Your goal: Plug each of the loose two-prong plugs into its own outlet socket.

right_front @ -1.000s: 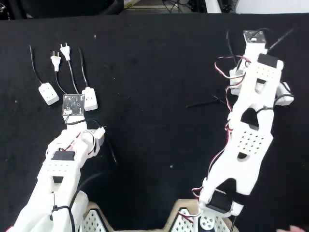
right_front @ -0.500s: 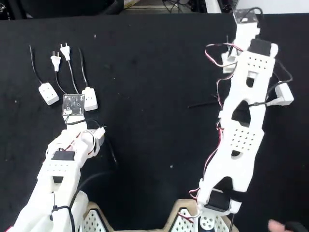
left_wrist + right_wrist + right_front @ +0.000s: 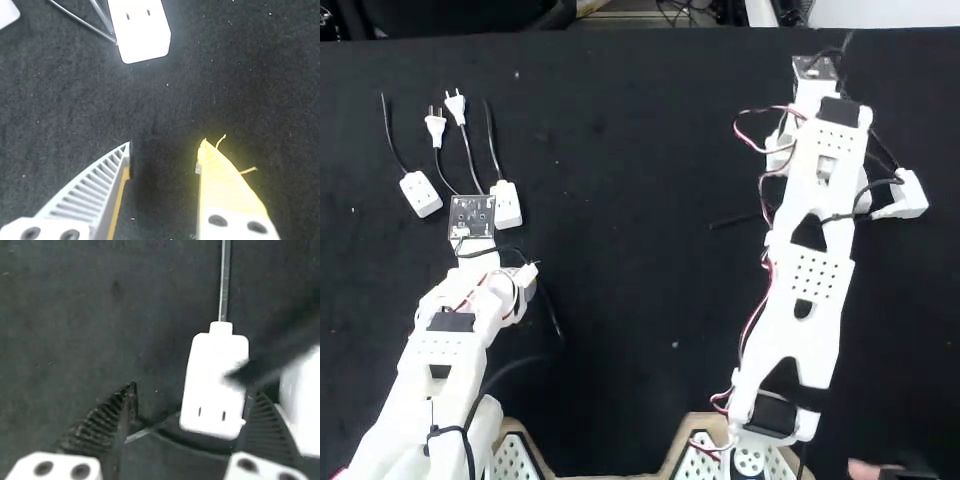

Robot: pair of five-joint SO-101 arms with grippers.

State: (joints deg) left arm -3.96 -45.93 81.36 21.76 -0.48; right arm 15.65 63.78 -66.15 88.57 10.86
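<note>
Left hand [image 3: 162, 150]: low over the black counter [image 3: 260, 75], fingers spread, holding nothing. A white outlet socket [image 3: 140, 30] lies just ahead of its tips. A two-prong plug [image 3: 436, 125] and a second plug [image 3: 454, 102] lie farther beyond, both unplugged. Right hand [image 3: 192, 397]: arm stretched far out, jaws wide apart. A second socket [image 3: 215, 380] lies between them, its cord [image 3: 224, 280] leading away.

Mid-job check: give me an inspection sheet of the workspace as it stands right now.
Surface: black cloth, flat.
Job's things: two plugs unplugged by two sockets; third socket between the right jaws.
Clutter: nothing seen.
Grippers: left gripper open, empty; right gripper open.
Cables: thin cords on plugs and sockets.
Surroundings: dark shapes past the far edge.
</note>
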